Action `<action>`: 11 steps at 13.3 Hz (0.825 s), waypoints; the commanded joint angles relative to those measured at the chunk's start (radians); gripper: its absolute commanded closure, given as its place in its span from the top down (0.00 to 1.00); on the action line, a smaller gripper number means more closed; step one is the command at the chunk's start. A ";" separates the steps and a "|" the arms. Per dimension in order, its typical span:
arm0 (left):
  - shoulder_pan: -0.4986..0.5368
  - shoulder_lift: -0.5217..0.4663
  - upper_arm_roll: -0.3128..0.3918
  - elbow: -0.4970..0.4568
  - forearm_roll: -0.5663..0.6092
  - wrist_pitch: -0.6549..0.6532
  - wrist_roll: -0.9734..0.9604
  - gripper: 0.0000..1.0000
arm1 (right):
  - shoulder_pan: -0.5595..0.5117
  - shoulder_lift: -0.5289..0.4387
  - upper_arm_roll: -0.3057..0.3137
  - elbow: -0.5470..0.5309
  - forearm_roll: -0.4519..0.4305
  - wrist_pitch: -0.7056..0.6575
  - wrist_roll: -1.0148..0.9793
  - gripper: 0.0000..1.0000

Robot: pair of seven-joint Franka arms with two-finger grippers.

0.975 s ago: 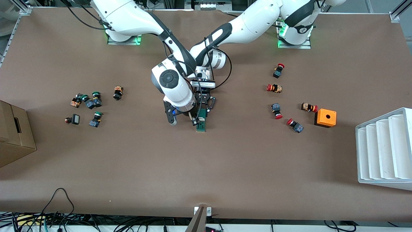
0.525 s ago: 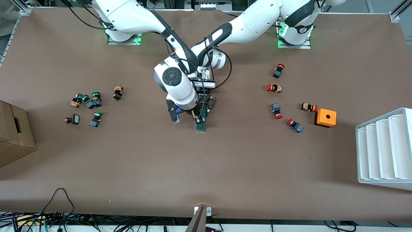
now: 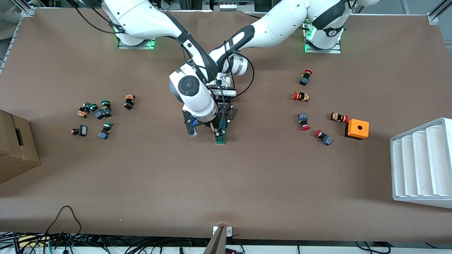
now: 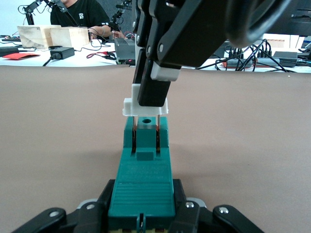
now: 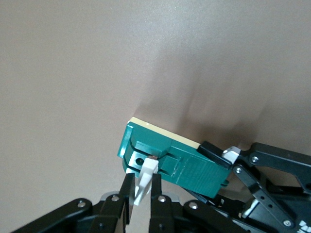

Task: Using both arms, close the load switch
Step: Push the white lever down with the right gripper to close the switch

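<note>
Apparently unfilled white tray (image 3: 420, 162); both fingers (image 5: 127, 194) on load switch (image 3: 221, 135).

Left end effector (image 3: 224, 124) clamped low, right end effector (image 3: 216, 132) pinching beside it

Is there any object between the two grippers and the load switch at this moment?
Nothing visible stands between them. The left gripper is shut on one end of the load switch, which is held above the table. The right gripper is shut on the switch's white tab at the other end.
</note>
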State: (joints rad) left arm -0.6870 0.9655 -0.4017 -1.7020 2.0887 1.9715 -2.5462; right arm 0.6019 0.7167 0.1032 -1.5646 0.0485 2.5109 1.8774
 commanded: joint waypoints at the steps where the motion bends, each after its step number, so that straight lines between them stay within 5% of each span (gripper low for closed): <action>1: -0.002 0.028 0.020 0.047 0.027 0.020 -0.008 0.39 | -0.014 0.061 0.003 0.075 -0.016 0.022 0.003 0.18; 11: -0.003 0.028 0.020 0.048 0.027 0.023 -0.003 0.41 | -0.017 0.110 -0.002 0.136 -0.018 0.025 0.003 0.25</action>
State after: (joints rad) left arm -0.6872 0.9655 -0.4016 -1.7019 2.0887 1.9715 -2.5461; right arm 0.5874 0.8036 0.0962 -1.4562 0.0484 2.5304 1.8788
